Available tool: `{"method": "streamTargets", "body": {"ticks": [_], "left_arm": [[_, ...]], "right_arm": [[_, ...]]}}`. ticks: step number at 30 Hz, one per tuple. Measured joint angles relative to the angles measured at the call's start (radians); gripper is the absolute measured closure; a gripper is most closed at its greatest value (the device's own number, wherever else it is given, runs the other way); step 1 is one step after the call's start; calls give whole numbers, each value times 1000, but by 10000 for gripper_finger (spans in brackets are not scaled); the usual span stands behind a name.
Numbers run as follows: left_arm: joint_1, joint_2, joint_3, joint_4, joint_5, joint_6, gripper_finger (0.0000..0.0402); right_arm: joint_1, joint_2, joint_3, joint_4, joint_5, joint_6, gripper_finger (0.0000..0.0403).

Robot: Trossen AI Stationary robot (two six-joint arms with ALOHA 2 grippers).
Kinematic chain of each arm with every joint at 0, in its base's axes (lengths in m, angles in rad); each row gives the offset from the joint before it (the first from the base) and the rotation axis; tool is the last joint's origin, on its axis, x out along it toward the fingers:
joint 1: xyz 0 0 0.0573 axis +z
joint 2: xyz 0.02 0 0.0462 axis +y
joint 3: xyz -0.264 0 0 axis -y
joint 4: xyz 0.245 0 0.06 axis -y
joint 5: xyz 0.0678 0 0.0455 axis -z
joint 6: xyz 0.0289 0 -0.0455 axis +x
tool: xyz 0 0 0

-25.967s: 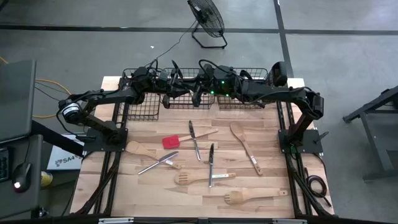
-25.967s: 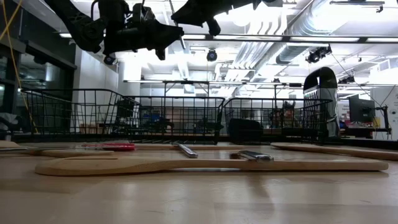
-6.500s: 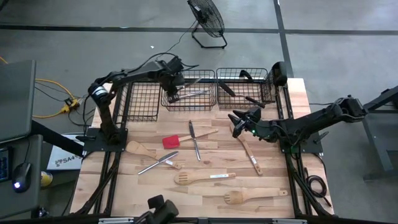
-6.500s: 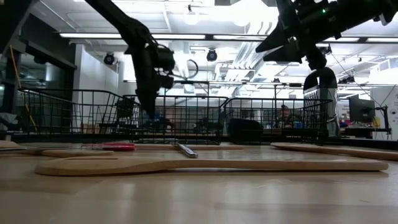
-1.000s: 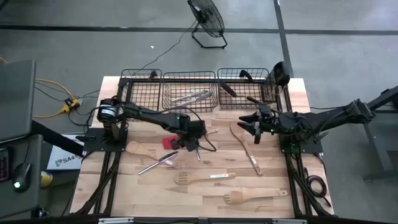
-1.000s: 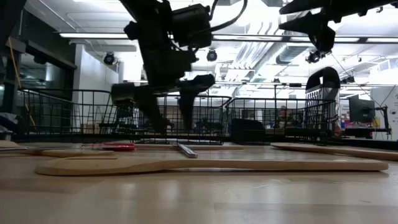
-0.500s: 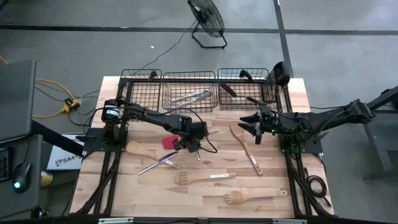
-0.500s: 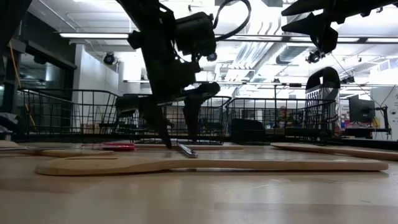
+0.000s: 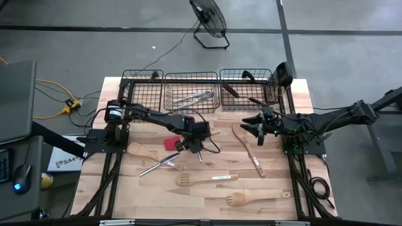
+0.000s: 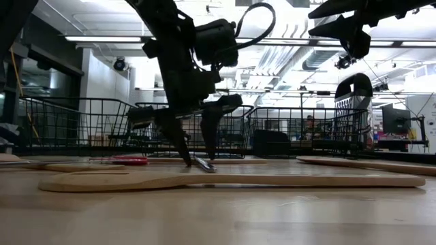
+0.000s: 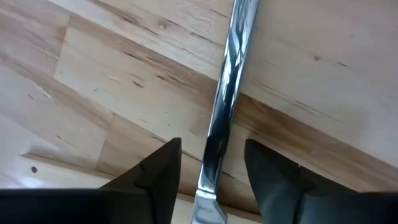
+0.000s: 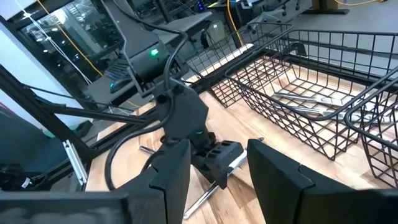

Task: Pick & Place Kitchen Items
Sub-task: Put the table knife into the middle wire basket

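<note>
A silver knife lies flat on the wooden table near its middle. My left gripper points steeply down over it, open. Its two fingers stand on either side of the knife's handle, with a gap showing on each side. In the low view the fingertips reach down to about the table top beside the knife. My right gripper hovers open above the table's right half, with nothing between its fingers.
A red-headed spatula, a wooden spoon and silver cutlery lie left of the knife. A slotted wooden spatula, another wooden spatula and a wooden spoon lie nearer and to the right. Three wire baskets line the far edge.
My left gripper has sunk toward the table, and its fingertips have come down on either side of the silver knife. The knife has stayed where it lay.
</note>
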Motion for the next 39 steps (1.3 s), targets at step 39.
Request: {"method": "streamTargets", "body": {"ticks": [39], "left_arm": [[56, -15, 6, -71, 90, -255, 371]], "right_arm": [[0, 0, 0, -3, 0, 8, 251]]}}
